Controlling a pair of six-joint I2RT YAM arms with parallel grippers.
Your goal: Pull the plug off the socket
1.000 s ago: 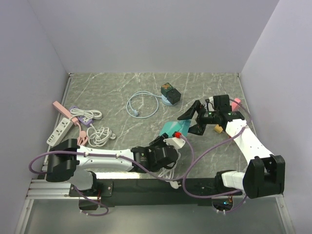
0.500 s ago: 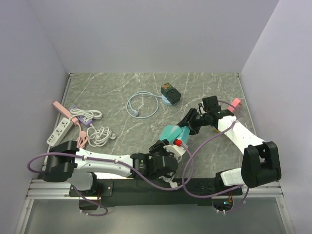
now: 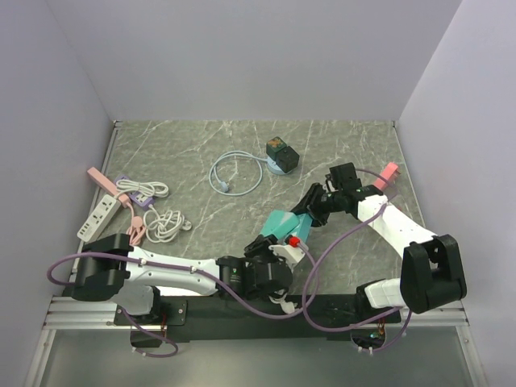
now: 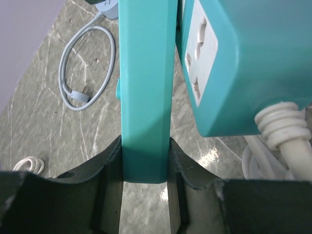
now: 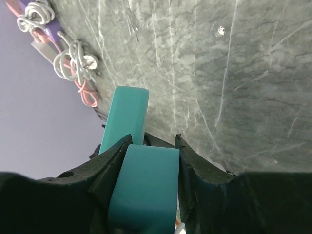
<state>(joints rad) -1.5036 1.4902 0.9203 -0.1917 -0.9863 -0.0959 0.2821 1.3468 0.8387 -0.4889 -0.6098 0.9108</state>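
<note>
A teal socket block (image 4: 253, 63) with a white outlet face (image 4: 200, 53) and a ribbed white cord end (image 4: 285, 126) hangs above the table, right of centre in the top view (image 3: 284, 219). My right gripper (image 5: 152, 146) is shut on this block (image 5: 144, 190), reaching it from the right (image 3: 306, 210). A flat teal piece (image 4: 146, 87), which I take for the plug, stands close beside the block. My left gripper (image 4: 145, 146) is shut on its near end (image 3: 271, 237). Whether the two teal pieces are joined is hidden.
A pale blue cable coil (image 3: 234, 173) and a black and green adapter (image 3: 281, 153) lie at the back. White (image 3: 97, 218) and pink (image 3: 101, 179) power strips with tangled cords (image 3: 165, 224) sit at the left. A pink item (image 3: 389, 171) lies by the right wall.
My right gripper moved down and closed on the teal block. The left arm shifted slightly, keeping its hold.
</note>
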